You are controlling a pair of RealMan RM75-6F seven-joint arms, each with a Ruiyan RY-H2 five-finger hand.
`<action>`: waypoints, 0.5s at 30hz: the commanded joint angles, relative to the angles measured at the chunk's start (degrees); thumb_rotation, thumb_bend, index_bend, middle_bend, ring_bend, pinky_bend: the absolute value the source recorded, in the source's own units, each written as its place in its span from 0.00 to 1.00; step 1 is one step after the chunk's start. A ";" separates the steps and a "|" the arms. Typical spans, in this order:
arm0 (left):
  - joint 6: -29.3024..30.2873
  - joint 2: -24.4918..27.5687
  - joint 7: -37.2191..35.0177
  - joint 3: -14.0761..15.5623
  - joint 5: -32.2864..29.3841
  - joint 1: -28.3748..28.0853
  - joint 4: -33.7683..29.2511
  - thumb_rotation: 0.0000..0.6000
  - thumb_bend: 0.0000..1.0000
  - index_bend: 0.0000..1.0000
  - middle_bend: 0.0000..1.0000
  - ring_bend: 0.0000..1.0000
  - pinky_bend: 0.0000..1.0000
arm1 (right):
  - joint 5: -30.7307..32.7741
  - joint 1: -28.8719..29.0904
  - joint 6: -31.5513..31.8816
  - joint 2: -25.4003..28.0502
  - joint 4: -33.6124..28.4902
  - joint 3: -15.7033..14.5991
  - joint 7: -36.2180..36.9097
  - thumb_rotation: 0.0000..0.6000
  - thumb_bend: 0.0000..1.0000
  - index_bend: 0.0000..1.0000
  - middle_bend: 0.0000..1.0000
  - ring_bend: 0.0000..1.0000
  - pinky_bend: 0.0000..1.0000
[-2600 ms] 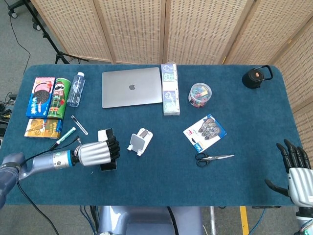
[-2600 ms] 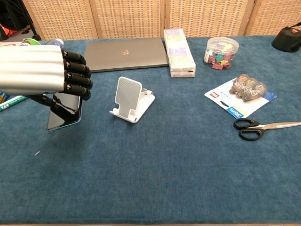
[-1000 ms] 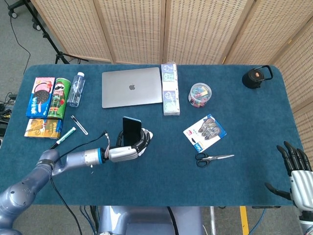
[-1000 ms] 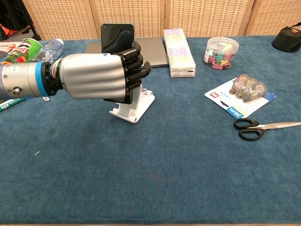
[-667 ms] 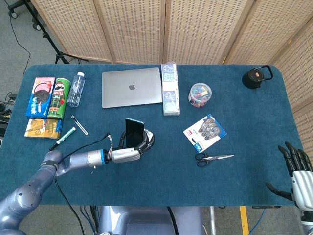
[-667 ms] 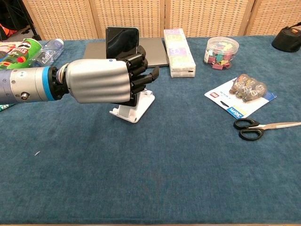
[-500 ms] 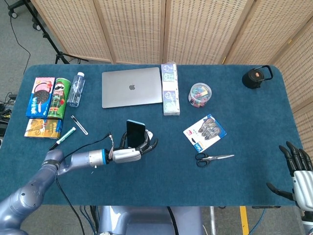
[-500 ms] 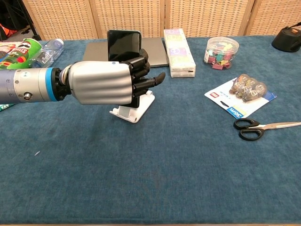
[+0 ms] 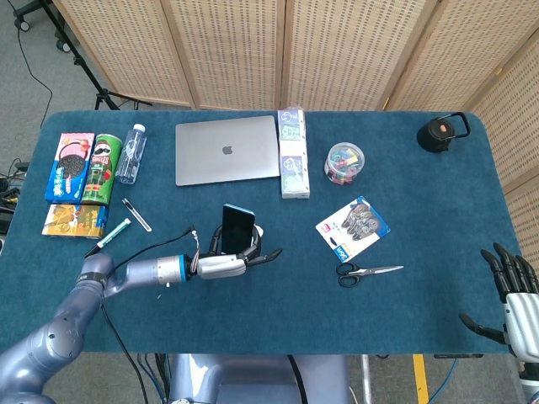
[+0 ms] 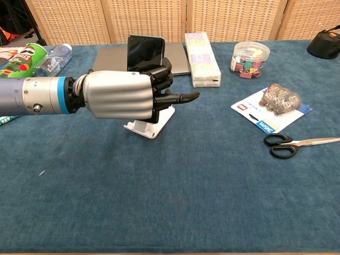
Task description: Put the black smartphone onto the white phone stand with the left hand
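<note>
The black smartphone [image 9: 237, 228] [image 10: 145, 53] stands upright, its screen toward the chest camera. My left hand [image 9: 226, 264] [image 10: 119, 95] grips its lower part from the front, with curled fingers [image 10: 161, 74] against it and one finger stretched out to the right. The white phone stand [image 10: 156, 123] [image 9: 258, 231] sits directly under and behind the hand, only its base showing. Whether the phone rests in the stand is hidden by the hand. My right hand [image 9: 509, 290] hangs open past the table's near right corner.
A grey laptop [image 9: 226, 150] and a long box [image 9: 292, 154] lie behind the stand. A jar of clips [image 9: 344, 162], a tape pack [image 9: 352, 224] and scissors [image 9: 369, 270] lie to the right. Pens [image 9: 135, 215], a can [image 9: 103, 168] and a bottle [image 9: 130, 153] are at left.
My left hand carried the phone right and stood it upright at the stand. One finger has just stretched out to the right. The right hand stays put.
</note>
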 commanded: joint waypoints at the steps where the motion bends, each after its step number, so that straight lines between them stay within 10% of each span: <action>1: 0.30 -0.43 -0.14 0.55 -0.16 0.25 0.74 1.00 0.10 0.36 0.08 0.43 0.36 | -0.05 0.04 -0.11 0.01 0.03 -0.05 0.03 1.00 0.00 0.00 0.00 0.00 0.00; 15: 0.72 -1.20 -0.91 2.91 -0.83 0.96 2.81 1.00 0.10 0.34 0.02 0.37 0.33 | -0.53 -0.03 -0.03 0.21 -0.18 -0.31 0.36 1.00 0.00 0.00 0.00 0.00 0.00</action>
